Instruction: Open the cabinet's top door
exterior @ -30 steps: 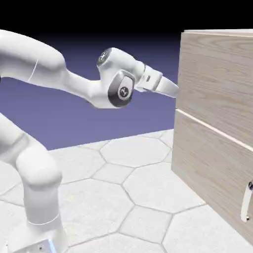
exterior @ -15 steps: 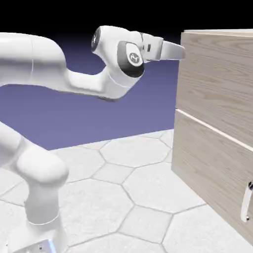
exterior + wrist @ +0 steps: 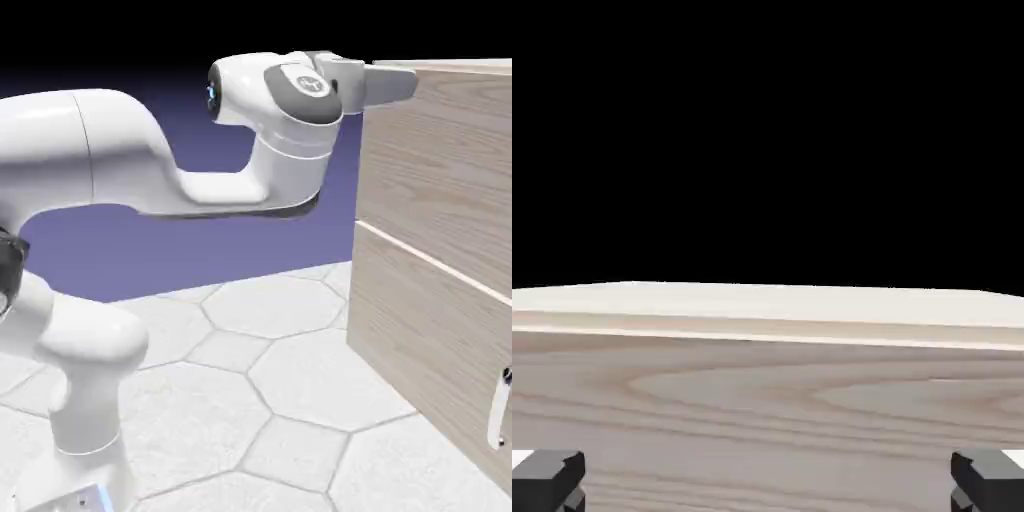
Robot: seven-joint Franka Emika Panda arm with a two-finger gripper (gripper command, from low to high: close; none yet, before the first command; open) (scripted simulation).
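The cabinet (image 3: 430, 300) of pale wood grain fills the exterior view's right side. Its top door (image 3: 440, 170) is the upper panel above a light seam; this panel's handle is out of view. My gripper (image 3: 408, 86) is level with the cabinet's top edge, at the panel's upper left corner, pointing at it. In the hand view the top door (image 3: 768, 410) fills the lower part, with the cabinet's top surface (image 3: 768, 302) above it and blackness beyond. The gripper (image 3: 768, 485) is open, its fingertips (image 3: 548, 480) far apart and nothing held between them.
The lower door panel (image 3: 420, 340) carries a silver handle (image 3: 497, 410) at the exterior view's right edge. White hexagon-tiled floor (image 3: 270, 380) spreads in front of the cabinet. My arm's elbow and base (image 3: 90, 380) occupy the left.
The hand has risen from about the middle of the top door to the cabinet's top edge and moved right, closer to the cabinet. The jaws stayed open.
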